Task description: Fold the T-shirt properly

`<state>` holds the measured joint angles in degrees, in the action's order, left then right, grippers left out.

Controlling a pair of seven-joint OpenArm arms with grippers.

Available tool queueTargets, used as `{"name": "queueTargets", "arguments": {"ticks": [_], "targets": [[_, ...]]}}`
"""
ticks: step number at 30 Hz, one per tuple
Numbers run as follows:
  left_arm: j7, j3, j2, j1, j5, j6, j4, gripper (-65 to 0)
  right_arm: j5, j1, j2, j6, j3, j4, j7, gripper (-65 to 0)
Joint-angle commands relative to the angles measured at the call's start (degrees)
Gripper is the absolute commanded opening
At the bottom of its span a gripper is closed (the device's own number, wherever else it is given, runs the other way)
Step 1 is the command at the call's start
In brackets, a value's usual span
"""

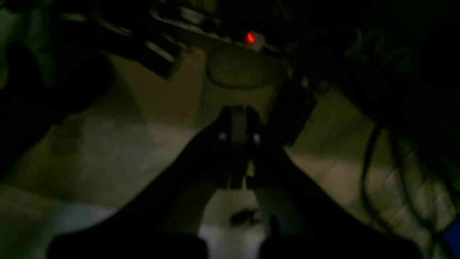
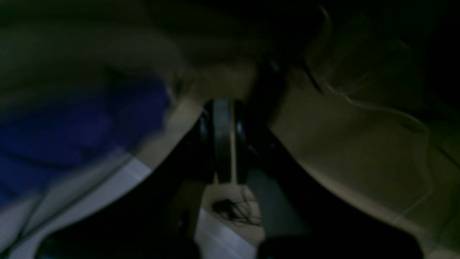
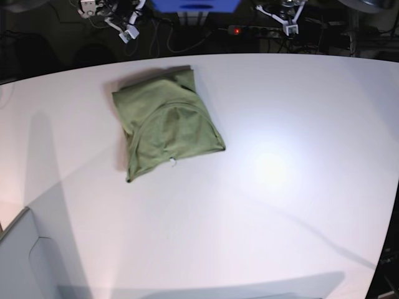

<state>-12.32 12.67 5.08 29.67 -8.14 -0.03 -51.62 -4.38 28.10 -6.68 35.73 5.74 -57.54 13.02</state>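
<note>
Both tools, left tool [image 1: 238, 158] and right tool [image 2: 224, 144], are clenched empty, clear of the counter [image 3: 280, 187]. T-shirt [image 3: 167, 128] lies folded compact; folding appears finished, only inspection remaining.

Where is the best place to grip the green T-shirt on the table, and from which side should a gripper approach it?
The T-shirt lies flat in a folded bundle on the white table. Probably best is the pointed lower-left corner, where the layers meet in a thin edge. Come from above, slightly from the near side, and pinch the corner's edge. The middle is smooth and flat, offering little to pinch.
</note>
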Motion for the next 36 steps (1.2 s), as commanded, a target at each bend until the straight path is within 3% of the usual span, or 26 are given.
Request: {"name": "queueTargets", "arguments": {"ticks": [1,4,6,11,14,15,18,23,36], "targets": [[2.3,-1.3,0.4,-1.0,0.8,0.1,3.0,-65.0,0.1,-0.2,-0.2,0.8,-0.2,2.0,-1.4,-64.6],[7.1,-5.5,1.1,-6.9,2.1,0.1,16.0,-65.0,0.1,-3.8,1.7,-0.3,-1.0,7.9,-3.5,-64.6],[10.3,-7.7,1.2,-10.9,2.1,0.1,24.5,-65.0,0.1,-5.7,2.1,-6.3,-1.0,10.9,-4.6,-64.6],[18.5,-11.2,1.0,-16.6,2.1,0.3,35.7,-65.0,0.1,-8.7,2.2,-30.1,-7.8,18.6,-11.3,-64.6],[19.2,-11.2,0.9,-17.1,2.0,0.3,35.7,-65.0,0.2,-11.1,2.3,-45.4,-14.1,26.1,-14.6,-64.6],[19.2,-11.4,0.9,-17.2,2.0,0.3,35.7,-65.0,0.2,-12.1,2.8,-49.6,-16.3,28.9,-16.2,-64.6],[19.2,-11.5,0.9,-18.3,2.2,0.3,36.2,-65.0,0.2,-14.0,4.0,-58.1,-20.5,35.5,-21.2,-64.6],[19.1,-11.6,0.1,-18.5,2.4,0.3,36.4,-65.0,0.3,-14.3,4.7,-59.9,-21.4,38.8,-26.4,-64.6],[19.0,-11.7,-1.4,-18.3,2.2,0.4,36.5,-65.0,0.3,-16.7,4.3,-58.5,-21.8,38.6,-26.8,-64.6]]}}
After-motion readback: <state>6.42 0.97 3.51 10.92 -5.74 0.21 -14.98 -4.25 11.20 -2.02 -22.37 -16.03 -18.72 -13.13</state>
